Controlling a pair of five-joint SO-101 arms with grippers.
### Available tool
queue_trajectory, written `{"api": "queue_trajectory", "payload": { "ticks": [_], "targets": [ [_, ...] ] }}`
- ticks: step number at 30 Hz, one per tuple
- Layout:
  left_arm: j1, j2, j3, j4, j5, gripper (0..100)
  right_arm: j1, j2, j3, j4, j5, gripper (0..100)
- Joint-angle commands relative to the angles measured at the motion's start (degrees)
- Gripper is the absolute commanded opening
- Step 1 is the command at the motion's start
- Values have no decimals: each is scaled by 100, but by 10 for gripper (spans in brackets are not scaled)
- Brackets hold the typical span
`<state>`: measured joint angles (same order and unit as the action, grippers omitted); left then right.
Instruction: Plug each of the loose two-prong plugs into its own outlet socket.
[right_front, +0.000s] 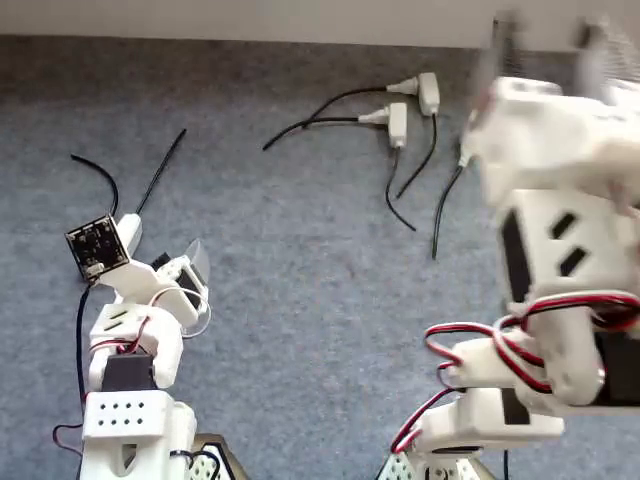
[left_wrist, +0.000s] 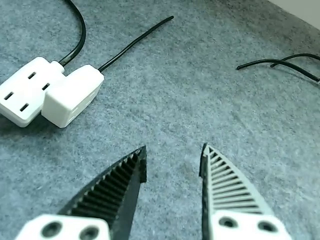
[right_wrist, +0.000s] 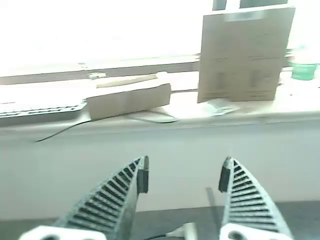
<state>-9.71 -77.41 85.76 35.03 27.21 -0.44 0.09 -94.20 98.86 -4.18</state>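
A white outlet socket block lies on the grey carpet with a second white socket block pressed against its side, the second block's black cable trailing away. My left gripper hovers open just short of them, nothing between its fingers. In the high view it sits at the left, the sockets mostly hidden under the arm. Two white plugs sit in their sockets at the back, a third half hidden by the raised right arm. My right gripper is open, lifted high, facing the wall.
Black cables curl from the plugs and their sockets across the back of the carpet. A small white plug shows below the right fingers. A windowsill with boxes runs behind the table. Open carpet lies between the arms.
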Motion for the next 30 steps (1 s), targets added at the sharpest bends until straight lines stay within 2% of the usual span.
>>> {"api": "queue_trajectory", "payload": {
  "ticks": [1, 5, 10, 16, 23, 30],
  "targets": [
    [101, -57, -31, -114, -35, 189, 1297, -75, 1191, 198, 62, 231],
    [101, -57, -31, -114, -35, 189, 1666, -75, 3363, -400, 70, 231],
    [101, -57, -31, -114, -35, 189, 2378, -75, 5675, -1956, 114, 231],
    [136, -57, -31, -114, -35, 189, 2484, -66, 7547, -3134, 1143, 231],
    [163, -57, -31, -114, -44, 189, 2607, 1042, 8101, -3398, 1574, 231],
    [163, -57, -31, -114, -44, 189, 2862, 2484, 7363, -3873, 1591, 231]
  ]
}}
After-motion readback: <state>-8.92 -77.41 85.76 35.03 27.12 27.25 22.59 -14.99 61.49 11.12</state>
